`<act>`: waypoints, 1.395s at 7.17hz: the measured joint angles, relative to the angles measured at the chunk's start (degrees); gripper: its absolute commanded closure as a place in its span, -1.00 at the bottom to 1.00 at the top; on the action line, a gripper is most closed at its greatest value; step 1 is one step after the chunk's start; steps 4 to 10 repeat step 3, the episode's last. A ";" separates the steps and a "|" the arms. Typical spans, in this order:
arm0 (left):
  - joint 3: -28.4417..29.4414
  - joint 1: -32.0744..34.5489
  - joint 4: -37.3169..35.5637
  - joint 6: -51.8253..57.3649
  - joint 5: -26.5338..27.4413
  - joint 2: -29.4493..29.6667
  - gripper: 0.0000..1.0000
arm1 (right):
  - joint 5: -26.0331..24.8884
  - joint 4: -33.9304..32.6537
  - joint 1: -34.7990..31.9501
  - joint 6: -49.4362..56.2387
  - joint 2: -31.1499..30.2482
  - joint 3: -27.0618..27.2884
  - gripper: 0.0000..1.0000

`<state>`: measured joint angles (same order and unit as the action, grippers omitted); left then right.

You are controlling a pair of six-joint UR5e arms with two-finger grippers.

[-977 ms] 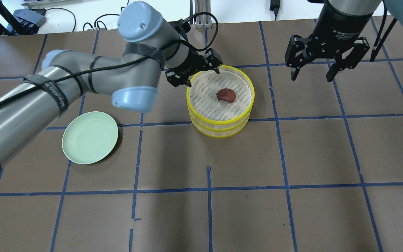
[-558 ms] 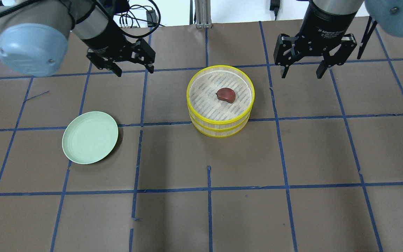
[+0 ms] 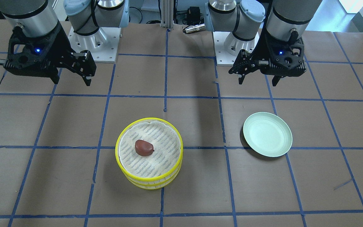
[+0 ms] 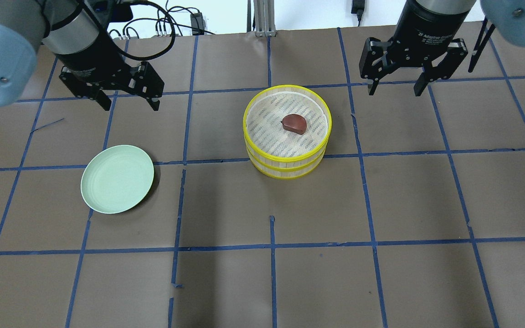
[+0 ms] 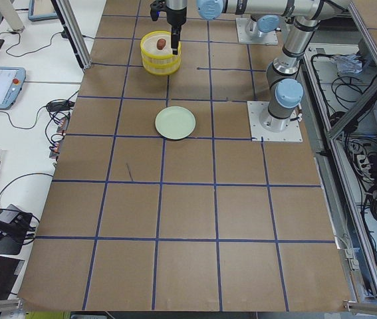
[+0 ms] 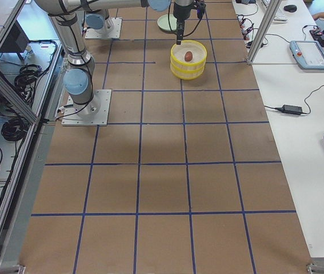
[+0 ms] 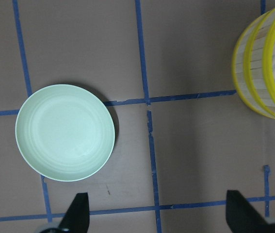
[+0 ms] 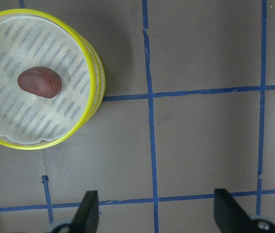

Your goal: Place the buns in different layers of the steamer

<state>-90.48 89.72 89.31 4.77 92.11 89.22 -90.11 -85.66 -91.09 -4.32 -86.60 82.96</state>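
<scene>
The two yellow-rimmed steamer layers (image 4: 286, 165) stand stacked at mid-table. The reddish-brown bun (image 4: 294, 123) lies on the top layer's striped liner; it also shows in the front view (image 3: 143, 147) and the right wrist view (image 8: 39, 82). The white bun is hidden in every view. My left gripper (image 4: 130, 105) is open and empty, above the table to the left of the stack and behind the plate. My right gripper (image 4: 395, 91) is open and empty, to the right of and behind the stack. The left wrist view catches the stack's side (image 7: 256, 63) at its right edge.
An empty pale green plate (image 4: 117, 179) lies on the table's left part, below my left gripper in the left wrist view (image 7: 65, 132). The brown tabletop carries a blue tape grid. Cables sit along the far edge, and arm bases along the near edge.
My left arm has drawn away from the steamer's far-left rim up and to the left, gripper still open. My right gripper has shifted only slightly. The stack and bun have not moved.
</scene>
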 measured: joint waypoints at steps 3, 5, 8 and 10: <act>-0.35 0.20 0.24 0.38 0.36 -0.53 -1.00 | -0.33 -0.03 0.03 0.01 -0.10 0.01 -0.99; -0.35 0.20 0.24 0.38 0.36 -0.53 -1.00 | -0.33 -0.03 0.03 0.01 -0.10 0.01 -0.99; -0.35 0.20 0.24 0.38 0.36 -0.53 -1.00 | -0.33 -0.03 0.03 0.01 -0.10 0.01 -0.99; -0.35 0.20 0.24 0.38 0.36 -0.53 -1.00 | -0.33 -0.03 0.03 0.01 -0.10 0.01 -0.99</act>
